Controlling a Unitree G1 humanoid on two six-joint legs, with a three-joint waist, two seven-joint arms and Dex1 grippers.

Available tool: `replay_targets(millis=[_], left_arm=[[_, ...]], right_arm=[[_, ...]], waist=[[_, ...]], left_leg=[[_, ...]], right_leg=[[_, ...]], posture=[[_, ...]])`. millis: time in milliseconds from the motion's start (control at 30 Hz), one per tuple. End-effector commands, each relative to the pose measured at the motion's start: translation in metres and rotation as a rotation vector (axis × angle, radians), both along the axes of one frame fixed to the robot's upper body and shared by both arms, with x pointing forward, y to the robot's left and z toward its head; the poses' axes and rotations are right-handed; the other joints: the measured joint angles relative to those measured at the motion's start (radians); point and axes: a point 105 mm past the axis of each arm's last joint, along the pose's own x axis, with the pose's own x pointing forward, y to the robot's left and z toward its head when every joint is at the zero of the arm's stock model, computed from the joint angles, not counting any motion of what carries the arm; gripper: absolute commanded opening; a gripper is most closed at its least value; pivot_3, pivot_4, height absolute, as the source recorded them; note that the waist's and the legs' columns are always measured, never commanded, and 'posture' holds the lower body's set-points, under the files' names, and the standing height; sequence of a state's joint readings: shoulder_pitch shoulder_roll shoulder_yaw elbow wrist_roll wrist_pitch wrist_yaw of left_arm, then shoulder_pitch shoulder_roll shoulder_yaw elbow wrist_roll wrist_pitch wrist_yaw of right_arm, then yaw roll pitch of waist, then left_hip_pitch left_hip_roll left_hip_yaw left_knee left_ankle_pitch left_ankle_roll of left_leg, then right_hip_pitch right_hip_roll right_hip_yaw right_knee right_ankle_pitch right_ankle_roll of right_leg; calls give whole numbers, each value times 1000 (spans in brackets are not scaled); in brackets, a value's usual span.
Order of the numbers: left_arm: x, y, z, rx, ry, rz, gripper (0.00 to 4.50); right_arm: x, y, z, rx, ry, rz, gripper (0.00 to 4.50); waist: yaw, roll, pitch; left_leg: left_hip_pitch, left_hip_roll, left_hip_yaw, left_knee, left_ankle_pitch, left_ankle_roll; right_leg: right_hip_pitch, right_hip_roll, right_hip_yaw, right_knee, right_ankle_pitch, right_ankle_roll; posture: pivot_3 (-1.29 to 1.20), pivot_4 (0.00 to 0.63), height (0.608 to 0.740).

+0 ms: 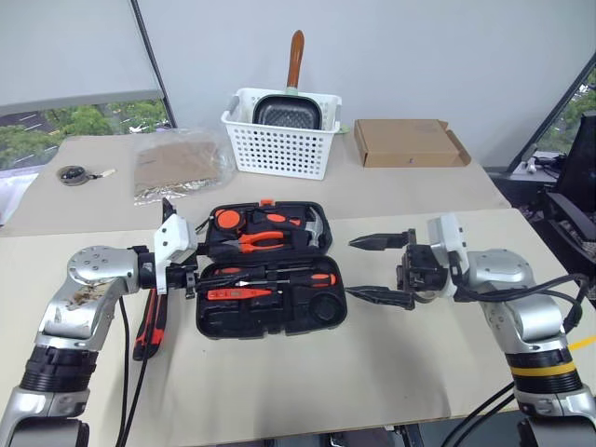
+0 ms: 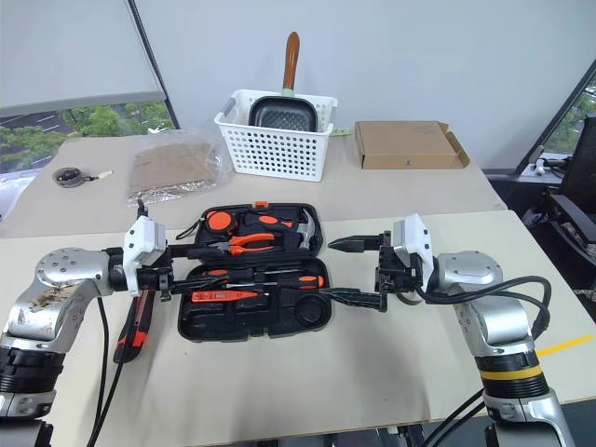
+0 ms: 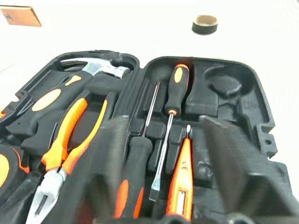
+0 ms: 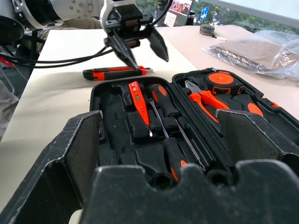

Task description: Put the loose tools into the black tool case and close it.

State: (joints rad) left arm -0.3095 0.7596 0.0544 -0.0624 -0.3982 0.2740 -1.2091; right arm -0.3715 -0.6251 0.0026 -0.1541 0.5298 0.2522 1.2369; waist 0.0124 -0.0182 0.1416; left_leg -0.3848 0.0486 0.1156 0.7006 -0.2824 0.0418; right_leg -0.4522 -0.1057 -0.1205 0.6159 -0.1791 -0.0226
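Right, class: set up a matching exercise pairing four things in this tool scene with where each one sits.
Things:
1. utility knife
2. tester pen
3. frying pan
4. tape roll

Places:
A. in a recess of the black tool case
B. on the bare table, alone, beyond the case
C. on the table beside the case, near the left gripper
D. in the white basket

Pairs: 1-C, 2-A, 3-D, 4-B

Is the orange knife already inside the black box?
No, the orange-black utility knife lies on the table beside the open black tool case, under the left tool.
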Motion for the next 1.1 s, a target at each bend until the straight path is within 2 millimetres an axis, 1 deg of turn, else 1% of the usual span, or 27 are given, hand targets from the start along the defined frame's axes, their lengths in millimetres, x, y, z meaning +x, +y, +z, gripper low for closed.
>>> replay_targets(millis=[33, 100, 133, 300, 400, 500, 567, 733, 800, 867, 967, 1100], left_arm=[[2, -1, -15, 40, 6, -11, 945], [4, -2, -23, 48, 25, -20, 237], [5, -3, -27, 53, 32, -19, 115], [7, -3, -41, 88, 48, -32, 115], [8, -4, -53, 123, 68, -39, 115], [13, 2, -63, 180, 69, -18, 115], [14, 3, -66, 194, 75, -15, 115], [6, -4, -72, 214, 73, -80, 115], [6, -5, -68, 189, 49, -73, 115], [7, -5, -60, 139, 15, -53, 115], [9, 3, -46, 78, -36, 21, 115], [3, 19, -12, -87, -106, 154, 115]], right_arm=[[-1, 4, 7, 9, -47, 15, 4500], [-1, 3, 7, 7, -50, 14, 4500], [-1, 3, 8, 5, -53, 12, 4500], [-2, 1, 9, 1, -61, 3, 4500], [-4, 0, 9, -1, -62, -4, 4500], [-5, 0, 9, -3, -64, -7, 4500], [-5, 0, 9, -4, -64, -7, 4500], [-5, 0, 9, -7, -65, -7, 4500], [-5, 0, 9, -8, -64, -7, 4500], [-5, 0, 9, -7, -62, -6, 4500], [-5, 2, 7, -5, -56, 2, 4500], [-4, 6, 6, 5, -45, 29, 4500]], waist=[[1, 0, 0], [2, 0, 0], [2, 0, 0], [0, 0, 0], [0, 0, 0], [1, 0, 0], [1, 0, 0], [0, 1, -1], [0, 1, -1], [-1, 1, -1], [-1, 1, -1], [-3, 1, -1]], left_leg=[[0, 0, 0, 0, 0, 0], [0, 0, 0, 0, 0, 0], [0, 0, 0, 0, 0, 0], [0, 0, 0, 0, 0, 0], [-1, 0, 0, 0, 0, 0], [0, 0, 0, 0, 0, 0], [0, 0, 0, 1, 0, 0], [2, 0, 0, 0, 0, 0], [2, 0, 0, 0, 0, 0], [2, 0, 0, 0, 0, 0], [1, 0, 0, 0, 0, 0], [0, 1, 0, 0, 0, 1]], right_leg=[[0, 0, 0, 0, 0, 0], [0, 0, 0, 0, 0, 0], [0, 0, 0, 0, 0, 0], [0, 0, 0, 0, 0, 0], [-1, 0, 0, 0, 0, 0], [0, 0, 0, 0, 0, 0], [0, 0, 0, 1, 0, 0], [1, -1, 0, 1, 0, 0], [1, 0, 0, 1, 0, 0], [1, -1, 0, 1, 0, 0], [1, -1, 0, 1, 0, 0], [-1, -1, 0, 0, 0, 0]], posture=[[0, 150, 700], [0, 150, 700], [0, 150, 700], [0, 150, 700], [0, 150, 700], [0, 150, 700], [0, 150, 700], [0, 150, 700], [0, 150, 700], [0, 150, 700], [0, 150, 700], [0, 150, 700]])
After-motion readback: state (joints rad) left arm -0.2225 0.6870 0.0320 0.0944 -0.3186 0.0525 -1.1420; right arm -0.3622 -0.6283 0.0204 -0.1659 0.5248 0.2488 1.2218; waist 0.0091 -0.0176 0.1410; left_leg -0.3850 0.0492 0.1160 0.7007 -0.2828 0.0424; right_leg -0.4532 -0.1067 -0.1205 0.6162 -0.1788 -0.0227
